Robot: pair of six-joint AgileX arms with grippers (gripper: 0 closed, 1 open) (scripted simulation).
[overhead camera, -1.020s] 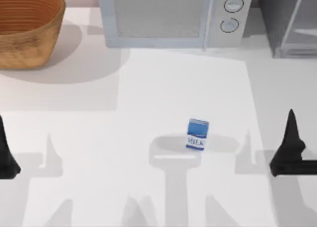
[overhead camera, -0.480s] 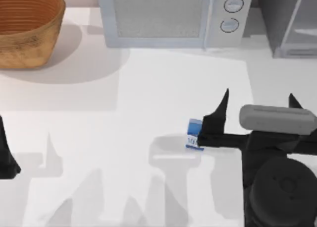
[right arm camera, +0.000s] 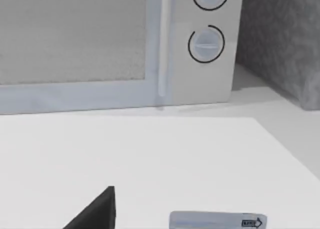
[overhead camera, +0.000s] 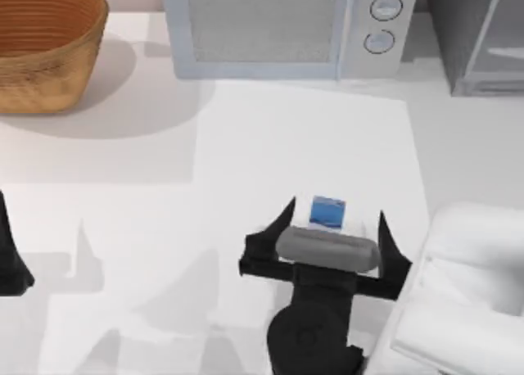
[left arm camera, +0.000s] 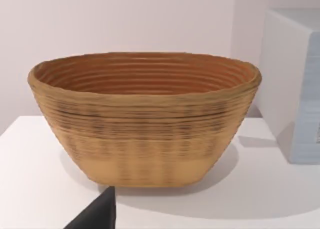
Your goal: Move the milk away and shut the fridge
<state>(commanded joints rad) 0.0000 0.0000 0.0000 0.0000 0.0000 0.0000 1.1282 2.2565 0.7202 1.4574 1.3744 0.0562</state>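
The milk [overhead camera: 327,211], a small carton with a blue top, stands upright right of the table's middle. My right gripper [overhead camera: 336,209] is open right over it, one finger on each side of the carton and not touching it. The right wrist view catches the milk's top [right arm camera: 217,221] and one dark fingertip [right arm camera: 102,209]. The fridge [overhead camera: 458,23], dark grey and speckled, stands at the back right corner with its pale-framed door panel [overhead camera: 497,43] angled outward; its speckled side [right arm camera: 280,39] is beside the microwave. My left gripper [overhead camera: 8,256] is parked open at the left edge.
A light-grey microwave [overhead camera: 286,27] with two knobs stands at the back middle, just left of the fridge. A woven basket [overhead camera: 41,43] sits at the back left, large in the left wrist view [left arm camera: 145,114]. My right arm's white body [overhead camera: 467,293] covers the front right.
My right arm has swung in from the right edge toward the left, until its open fingers straddle the milk. The milk and my left arm have not moved.
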